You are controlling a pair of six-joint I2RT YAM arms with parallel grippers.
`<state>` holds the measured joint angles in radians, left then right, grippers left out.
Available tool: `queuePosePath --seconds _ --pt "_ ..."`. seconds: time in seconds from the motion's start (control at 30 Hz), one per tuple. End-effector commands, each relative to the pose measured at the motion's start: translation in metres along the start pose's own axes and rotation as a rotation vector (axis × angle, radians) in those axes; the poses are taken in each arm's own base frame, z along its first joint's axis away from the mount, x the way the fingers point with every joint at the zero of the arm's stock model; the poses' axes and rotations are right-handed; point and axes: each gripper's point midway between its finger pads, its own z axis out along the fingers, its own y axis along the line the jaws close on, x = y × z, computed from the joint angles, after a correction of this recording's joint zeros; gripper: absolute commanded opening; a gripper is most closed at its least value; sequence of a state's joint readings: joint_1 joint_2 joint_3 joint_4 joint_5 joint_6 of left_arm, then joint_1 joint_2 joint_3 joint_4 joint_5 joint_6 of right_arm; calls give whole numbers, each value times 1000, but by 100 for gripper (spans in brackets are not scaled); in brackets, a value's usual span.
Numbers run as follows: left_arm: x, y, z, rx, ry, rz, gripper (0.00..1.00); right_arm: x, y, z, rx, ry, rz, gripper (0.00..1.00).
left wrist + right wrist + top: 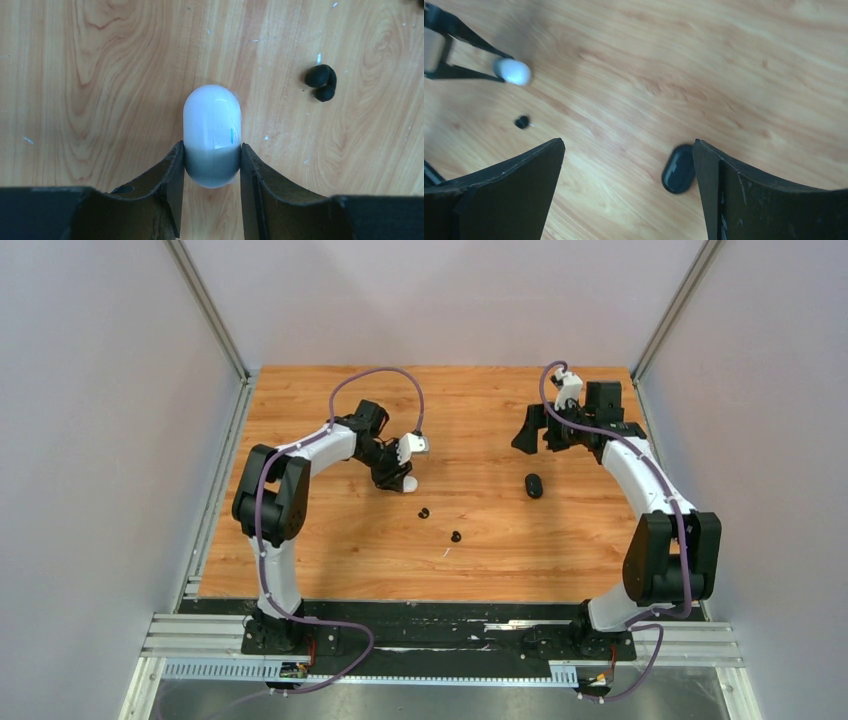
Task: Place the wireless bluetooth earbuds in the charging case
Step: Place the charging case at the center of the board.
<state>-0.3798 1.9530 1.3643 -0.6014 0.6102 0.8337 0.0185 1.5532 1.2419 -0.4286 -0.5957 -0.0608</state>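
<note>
A white oval charging case [212, 127] lies closed on the wooden table, and my left gripper [212, 156] is shut on its near end. From above the white case [409, 483] shows at the tip of the left gripper [398, 476]. Two black earbuds [423, 512] [456, 536] lie loose on the table to its right; one black earbud [321, 82] shows in the left wrist view. A closed black charging case [534, 485] lies alone right of centre. My right gripper [628, 145] hangs open above the table, with the black case [678, 169] just inside its right finger.
The wooden table [330, 560] has grey walls on the left, right and back. The left arm's purple cable [375, 375] arcs over the back left of the table. In the right wrist view the white case [513, 71] and a black earbud [522, 121] lie far left.
</note>
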Motion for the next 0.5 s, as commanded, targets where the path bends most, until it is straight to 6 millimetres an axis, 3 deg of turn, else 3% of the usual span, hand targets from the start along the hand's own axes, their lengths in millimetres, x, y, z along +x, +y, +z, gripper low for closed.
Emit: queuePosePath --seconds 0.0,0.13,0.17,0.27,0.3,0.37,0.47 --pt "-5 18 -3 -18 34 35 15 47 -26 -10 145 123 -55 100" --pt "5 23 3 -18 79 23 30 68 -29 -8 146 168 -58 100" --pt "5 24 3 -21 81 25 40 73 -31 -7 152 182 -61 100" --pt "1 24 -1 -30 67 38 55 91 -40 -3 175 231 -64 100" --pt "0 23 -1 -32 63 31 82 96 -43 -1 183 245 -60 100" --pt "-8 25 -7 -55 40 34 98 104 -45 3 188 269 -54 100" --pt "-25 27 -22 -87 6 37 100 111 -45 9 181 295 -66 100"
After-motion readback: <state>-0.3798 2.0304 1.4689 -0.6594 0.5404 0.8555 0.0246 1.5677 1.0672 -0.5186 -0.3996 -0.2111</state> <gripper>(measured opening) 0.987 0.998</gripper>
